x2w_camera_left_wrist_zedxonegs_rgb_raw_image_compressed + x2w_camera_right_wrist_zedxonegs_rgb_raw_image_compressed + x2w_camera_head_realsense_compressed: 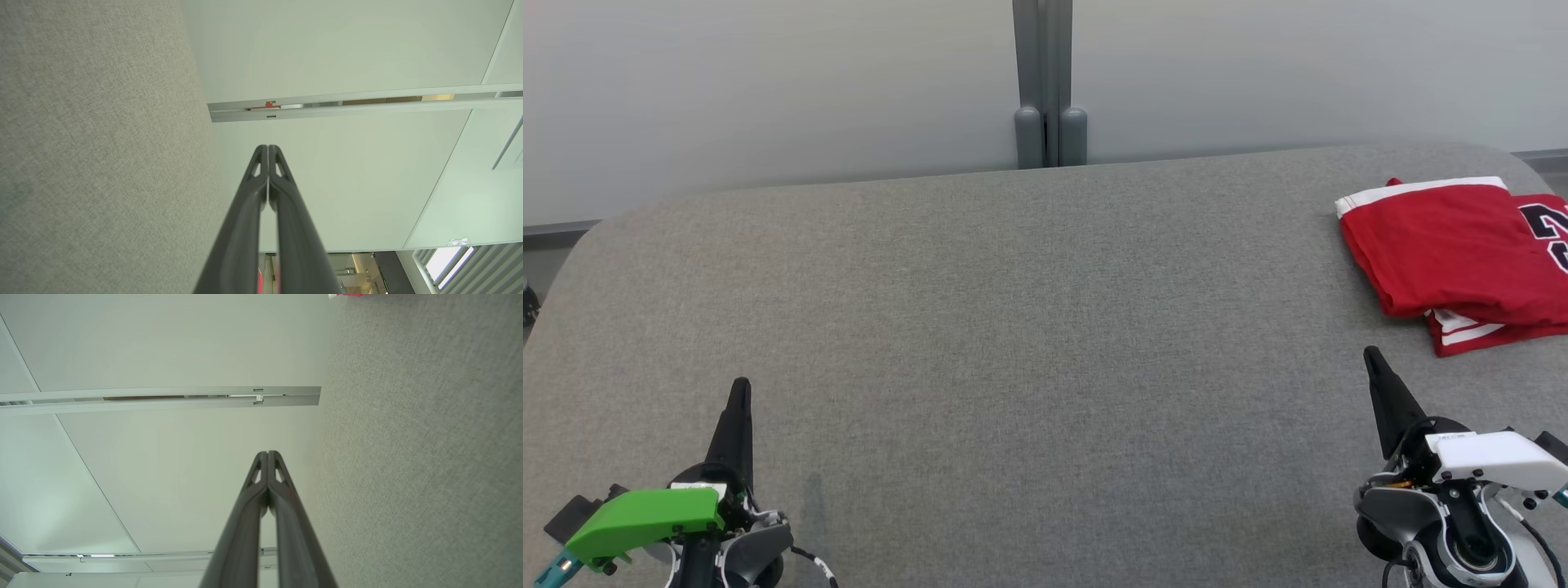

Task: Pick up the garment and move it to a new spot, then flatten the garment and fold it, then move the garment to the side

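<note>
The jaws of the left gripper are pressed tight together, so its two dark fingers look like one thin spike. The jaws of the right gripper are pressed together the same way. In the left wrist view the fingertips meet at the very end. In the right wrist view they meet too. Each pair of fingers touches only its own partner.

The left gripper sits at the near left, with a green cover on its wrist. The right gripper sits at the near right, with a white cover on its wrist. Both hang low over the gray table and point away, toward the far wall. The right one leans a little to the left. Each is turned on its side, so the table runs up one side of its wrist view.

The garment is red with white stripes and a dark number. It lies folded on the far right of the table, and the right edge of the head view cuts part of it off. The right gripper's tip is near the garment's near edge but apart from it.

A gray post stands at the far middle, behind the table.
</note>
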Controlling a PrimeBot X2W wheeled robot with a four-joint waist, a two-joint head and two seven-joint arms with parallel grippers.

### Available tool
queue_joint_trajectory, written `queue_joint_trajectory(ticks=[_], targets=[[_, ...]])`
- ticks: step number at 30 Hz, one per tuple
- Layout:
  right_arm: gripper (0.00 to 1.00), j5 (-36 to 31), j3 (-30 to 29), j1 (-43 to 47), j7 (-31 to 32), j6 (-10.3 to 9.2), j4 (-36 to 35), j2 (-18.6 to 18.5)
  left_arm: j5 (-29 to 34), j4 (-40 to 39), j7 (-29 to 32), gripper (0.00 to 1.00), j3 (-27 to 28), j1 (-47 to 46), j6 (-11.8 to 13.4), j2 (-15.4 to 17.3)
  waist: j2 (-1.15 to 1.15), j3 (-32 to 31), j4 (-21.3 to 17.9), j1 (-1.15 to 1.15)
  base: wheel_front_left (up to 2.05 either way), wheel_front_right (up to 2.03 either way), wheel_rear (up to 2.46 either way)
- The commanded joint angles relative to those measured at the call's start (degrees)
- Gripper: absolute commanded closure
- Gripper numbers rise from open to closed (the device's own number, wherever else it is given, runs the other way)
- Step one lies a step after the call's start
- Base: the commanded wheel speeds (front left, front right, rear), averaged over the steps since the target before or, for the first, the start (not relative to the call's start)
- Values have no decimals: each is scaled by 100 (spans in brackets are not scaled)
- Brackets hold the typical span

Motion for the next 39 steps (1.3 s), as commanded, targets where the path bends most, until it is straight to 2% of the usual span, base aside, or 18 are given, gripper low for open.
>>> queue_joint_trajectory(ticks=[1, 39], targets=[[100, 117, -31, -92, 50, 4, 13, 2, -110, 19, 40, 100, 37, -116, -37, 3, 0, 10, 1, 0, 0, 0, 0], [100, 89, -71, -84, 90, 4, 16, 29, -74, 24, 94, 100, 105, -127, -40, -39, 0, 19, 1, 0, 0, 0, 0]])
